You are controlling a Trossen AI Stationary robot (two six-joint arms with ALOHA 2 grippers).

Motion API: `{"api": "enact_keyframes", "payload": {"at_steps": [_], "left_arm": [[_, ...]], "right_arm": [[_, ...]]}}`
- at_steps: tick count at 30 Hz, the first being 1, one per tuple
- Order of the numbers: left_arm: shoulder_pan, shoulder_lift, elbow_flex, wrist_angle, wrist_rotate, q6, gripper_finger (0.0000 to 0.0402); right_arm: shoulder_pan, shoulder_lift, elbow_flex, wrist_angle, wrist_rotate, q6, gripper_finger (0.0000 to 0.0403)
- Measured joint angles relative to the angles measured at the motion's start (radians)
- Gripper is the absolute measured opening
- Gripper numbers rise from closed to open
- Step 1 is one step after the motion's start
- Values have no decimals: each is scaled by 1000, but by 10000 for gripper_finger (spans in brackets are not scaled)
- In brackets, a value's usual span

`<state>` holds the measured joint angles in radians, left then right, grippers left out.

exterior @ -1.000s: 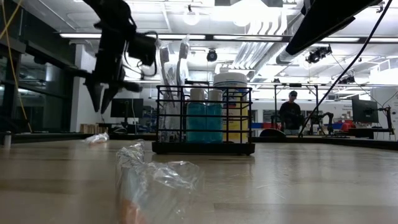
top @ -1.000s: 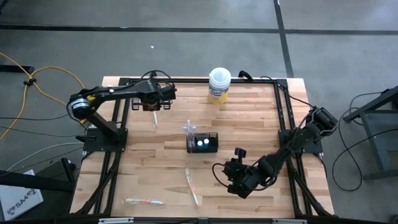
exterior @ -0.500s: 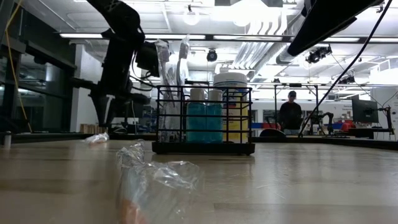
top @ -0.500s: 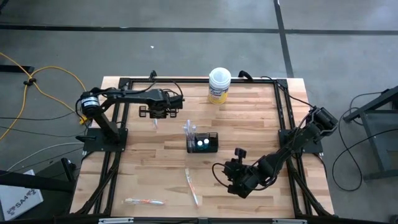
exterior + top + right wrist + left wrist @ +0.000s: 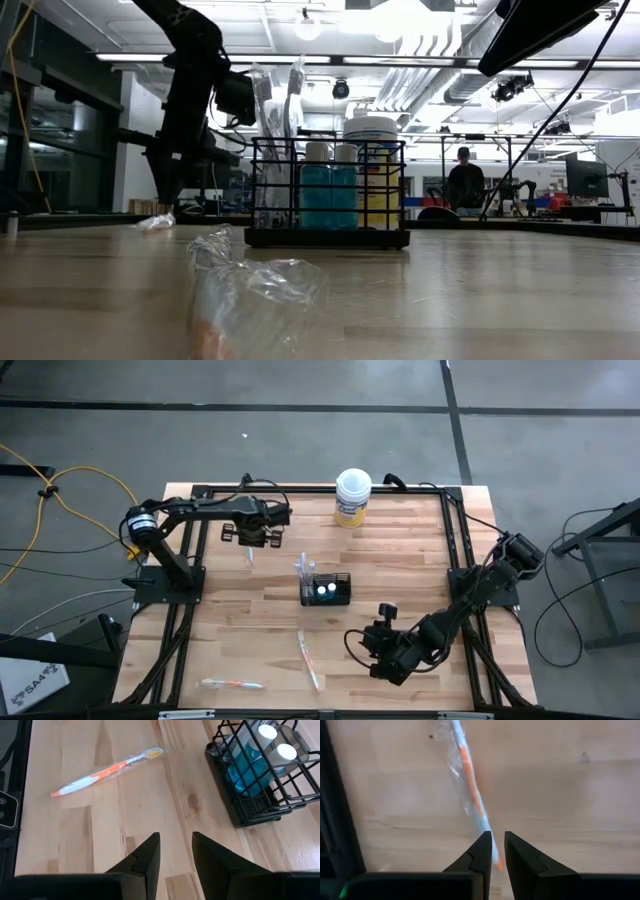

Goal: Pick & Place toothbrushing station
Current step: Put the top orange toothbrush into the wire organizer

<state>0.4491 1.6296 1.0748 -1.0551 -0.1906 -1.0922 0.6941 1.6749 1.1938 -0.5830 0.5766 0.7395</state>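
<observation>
The toothbrushing station (image 5: 326,589) stands mid-table, tubes and some brushes already in, as we lower the left gripper (image 5: 493,851), fingers nearly together and gripping nothing, over a wrapped toothbrush (image 5: 470,785) toward the far left edge. The right gripper (image 5: 173,851), part open, waits near the front edge. We judge three brushes remain.

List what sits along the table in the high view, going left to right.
left gripper → wire-mesh holder → yellow tub → right gripper
</observation>
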Motion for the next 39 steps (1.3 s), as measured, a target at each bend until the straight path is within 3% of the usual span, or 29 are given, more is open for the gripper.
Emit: {"api": "enact_keyframes", "payload": {"at_steps": [4,15,29,39], "left_arm": [[22,-11,0,-1,1,-3,42],[-50,-12,0,16,3,-13,42],[-98,-12,0,13,-2,8,42],[-179,-12,0,13,-26,-12,42]], "right_arm": [[0,0,0,2,0,-1,105],[0,0,0,15,-3,-32,105],[-9,0,0,200,29,-30,105],[-54,0,0,303,-61,-29,105]]}}
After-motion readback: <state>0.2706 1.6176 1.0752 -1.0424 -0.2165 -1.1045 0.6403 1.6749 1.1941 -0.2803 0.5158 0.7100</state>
